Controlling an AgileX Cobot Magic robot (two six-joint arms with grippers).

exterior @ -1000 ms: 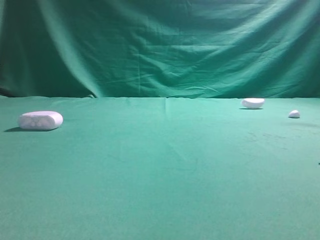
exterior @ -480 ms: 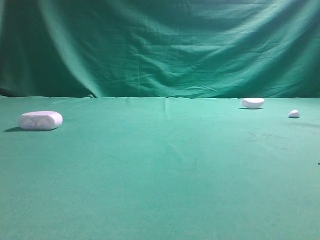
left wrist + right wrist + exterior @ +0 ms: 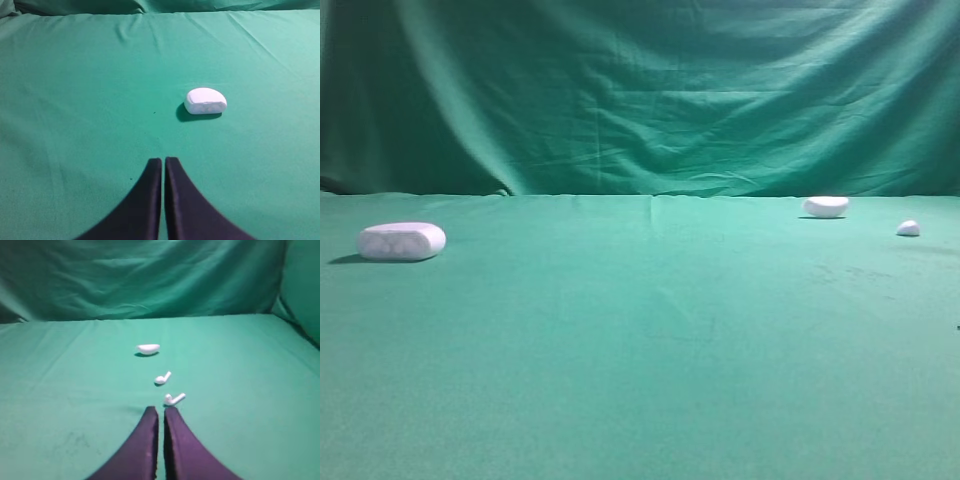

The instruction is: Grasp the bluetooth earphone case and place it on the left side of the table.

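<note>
The bluetooth earphone case (image 3: 400, 241), a white rounded oval with two pale round marks on its side, lies on the left part of the green table (image 3: 650, 340). It also shows in the left wrist view as the case (image 3: 205, 101), ahead and to the right of my left gripper (image 3: 163, 160), well apart from it. That gripper is shut and holds nothing. My right gripper (image 3: 160, 410) is shut and empty too, low over the cloth on the right side. Neither gripper shows in the exterior high view.
A smaller white bean-shaped piece (image 3: 826, 206) and a tiny white nub (image 3: 908, 228) lie at the back right. In the right wrist view the bean-shaped piece (image 3: 148, 348) lies beyond two white earbuds (image 3: 162, 378) (image 3: 174, 399), the nearer just past my fingertips. A green backdrop (image 3: 640, 90) hangs behind.
</note>
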